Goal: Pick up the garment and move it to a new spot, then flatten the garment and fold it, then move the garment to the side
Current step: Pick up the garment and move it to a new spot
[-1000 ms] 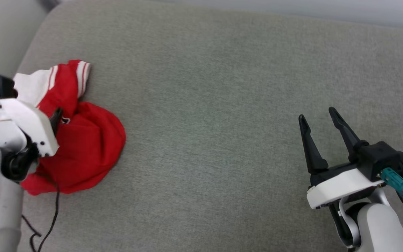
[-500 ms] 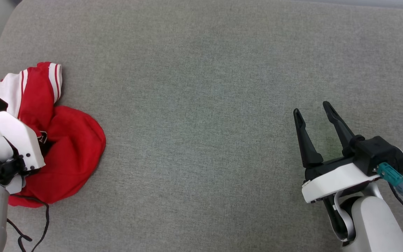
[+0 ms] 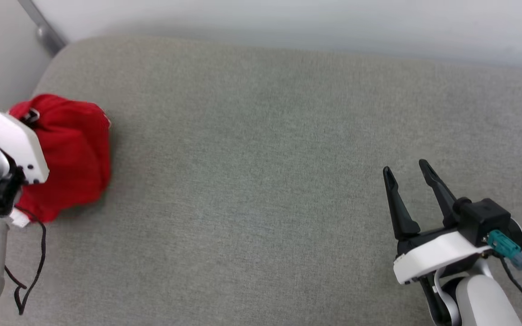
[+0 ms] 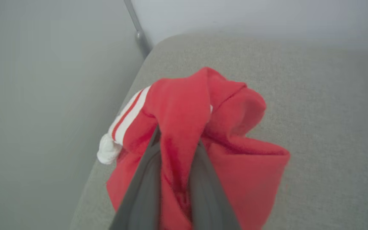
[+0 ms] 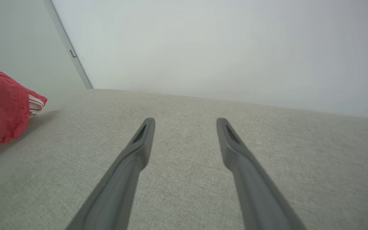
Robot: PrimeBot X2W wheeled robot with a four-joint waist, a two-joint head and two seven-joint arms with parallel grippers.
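I see one garment (image 3: 70, 149) and two grippers. My left gripper (image 4: 178, 139) pinches a fold of it, bunched up at the grey cushion's (image 3: 261, 136) left edge. It looks soft, light and floppy, so I'd grab thick folds. My right gripper (image 3: 405, 167), jaws spread and empty, hovers over the cushion's right end.

- Over the middle and right of the grey cushion (image 3: 261, 181) you can sweep freely.
- At the left edge, the bunched garment (image 3: 70, 149) blocks you; a black cable (image 3: 43, 246) dangles just nearer.
- A pale wall (image 3: 288, 22) closes the far side.
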